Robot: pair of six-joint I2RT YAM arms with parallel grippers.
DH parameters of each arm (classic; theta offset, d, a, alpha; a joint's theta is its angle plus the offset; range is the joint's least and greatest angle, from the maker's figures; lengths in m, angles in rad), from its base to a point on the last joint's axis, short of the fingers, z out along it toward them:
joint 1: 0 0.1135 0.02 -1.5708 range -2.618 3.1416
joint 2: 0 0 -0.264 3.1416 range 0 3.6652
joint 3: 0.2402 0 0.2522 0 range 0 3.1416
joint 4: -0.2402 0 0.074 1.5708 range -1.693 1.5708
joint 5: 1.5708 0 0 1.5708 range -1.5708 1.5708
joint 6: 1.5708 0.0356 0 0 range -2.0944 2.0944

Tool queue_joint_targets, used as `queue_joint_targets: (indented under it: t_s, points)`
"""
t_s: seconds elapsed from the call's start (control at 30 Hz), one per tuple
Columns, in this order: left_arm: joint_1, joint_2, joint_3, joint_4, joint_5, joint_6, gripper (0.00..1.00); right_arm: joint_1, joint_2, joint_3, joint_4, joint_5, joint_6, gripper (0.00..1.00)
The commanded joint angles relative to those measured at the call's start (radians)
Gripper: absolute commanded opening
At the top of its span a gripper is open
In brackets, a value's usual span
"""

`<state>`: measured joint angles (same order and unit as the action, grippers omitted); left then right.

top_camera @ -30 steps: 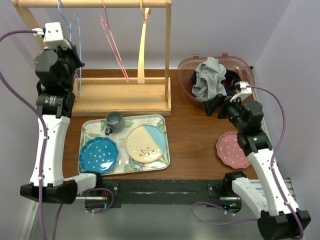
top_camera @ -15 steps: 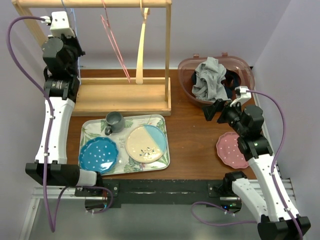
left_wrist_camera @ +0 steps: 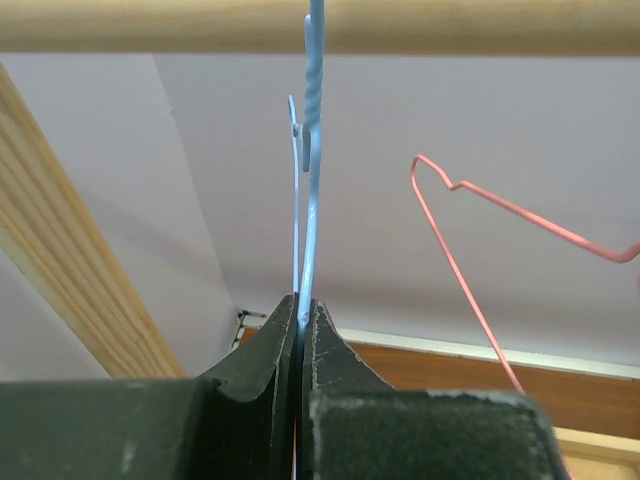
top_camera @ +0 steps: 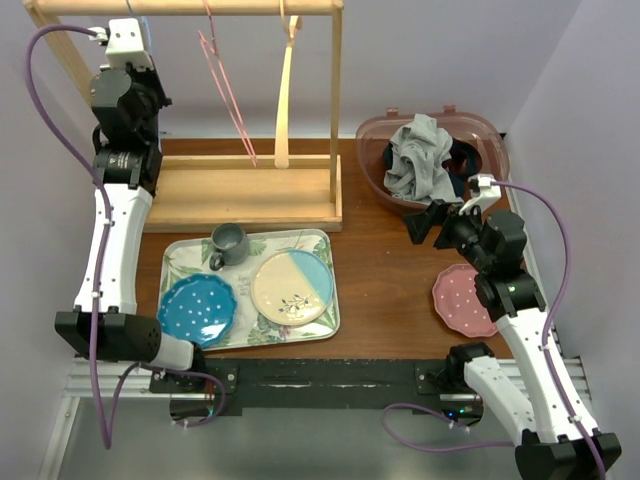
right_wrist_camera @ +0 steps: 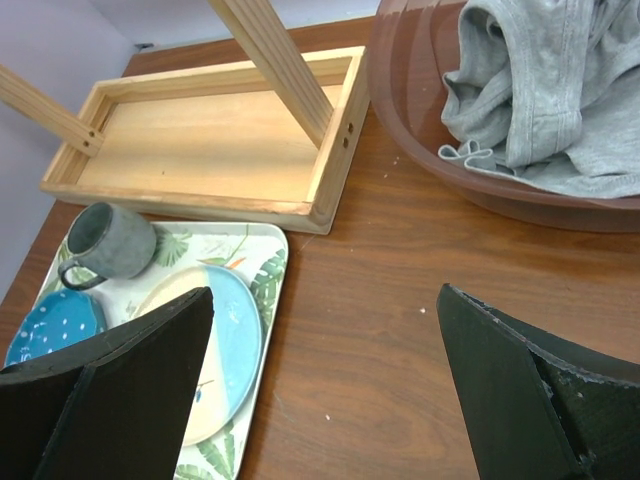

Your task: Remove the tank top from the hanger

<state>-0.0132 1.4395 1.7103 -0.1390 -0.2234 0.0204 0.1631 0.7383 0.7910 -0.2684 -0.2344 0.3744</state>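
A grey tank top (top_camera: 422,157) lies crumpled in the pink basin (top_camera: 370,135) at the back right; it also shows in the right wrist view (right_wrist_camera: 545,90). A bare blue wire hanger (left_wrist_camera: 313,150) hangs from the wooden rail (left_wrist_camera: 450,25). My left gripper (left_wrist_camera: 301,305) is shut on the blue hanger's neck, high at the rack's left end (top_camera: 125,85). My right gripper (right_wrist_camera: 320,330) is open and empty above the table, in front of the basin (top_camera: 430,222).
A pink wire hanger (top_camera: 228,85) and a wooden hanger (top_camera: 285,95) hang on the rack. The rack's wooden base (top_camera: 245,190) sits behind a leaf-print tray (top_camera: 325,290) holding a grey mug (top_camera: 229,243) and two plates. A pink plate (top_camera: 462,300) lies at right.
My left arm has moved level toward the rail with the blue hanger in its jaws. My right gripper has shifted slightly left and down away from the basin.
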Motion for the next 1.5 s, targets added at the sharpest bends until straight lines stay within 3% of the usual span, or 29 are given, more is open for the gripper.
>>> queue_joint_targets:
  t_s: [0.0, 0.13, 0.2, 0.23, 0.33, 0.43, 0.47, 0.5, 0.8, 1.03, 1.2, 1.47]
  points:
    - [0.012, 0.022, 0.028, -0.007, 0.001, 0.003, 0.00, 0.003, -0.028, 0.045, -0.032, 0.000, 0.014, 0.99]
    - [0.013, 0.024, 0.031, -0.034, 0.004, -0.013, 0.00, 0.004, -0.039, 0.051, -0.046, 0.006, 0.026, 0.99]
    - [0.013, 0.019, 0.043, -0.068, 0.007, -0.048, 0.07, 0.006, -0.039, 0.063, -0.060, 0.012, 0.032, 0.99]
    - [0.013, 0.013, 0.043, -0.079, 0.012, -0.059, 0.23, 0.006, -0.037, 0.068, -0.064, 0.012, 0.043, 0.98]
    - [0.013, -0.039, 0.008, -0.105, 0.068, -0.085, 0.50, 0.012, -0.017, 0.086, -0.095, 0.009, 0.070, 0.99]
    - [0.013, -0.131, -0.055, -0.146, 0.131, -0.129, 0.62, 0.027, 0.015, 0.128, -0.144, -0.005, 0.089, 0.99]
    - [0.013, -0.154, -0.110, -0.146, 0.162, -0.148, 0.73, 0.030, 0.022, 0.134, -0.162, -0.012, 0.087, 0.99]
    - [0.013, -0.177, -0.138, -0.148, 0.218, -0.157, 1.00, 0.035, 0.026, 0.142, -0.170, -0.013, 0.081, 0.99]
    - [0.013, -0.477, -0.477, -0.157, 0.557, -0.243, 1.00, 0.038, -0.005, 0.189, -0.241, -0.040, 0.107, 0.99]
    - [0.013, -0.785, -0.753, -0.102, 0.725, -0.379, 1.00, 0.039, -0.031, 0.251, -0.313, -0.032, 0.130, 0.99]
    - [0.013, -0.890, -0.873, -0.022, 0.869, -0.511, 1.00, 0.039, -0.060, 0.241, -0.347, -0.101, 0.116, 0.99]
    - [0.013, -0.958, -0.953, -0.004, 0.915, -0.551, 1.00, 0.039, -0.132, 0.191, -0.357, -0.088, 0.121, 0.99]
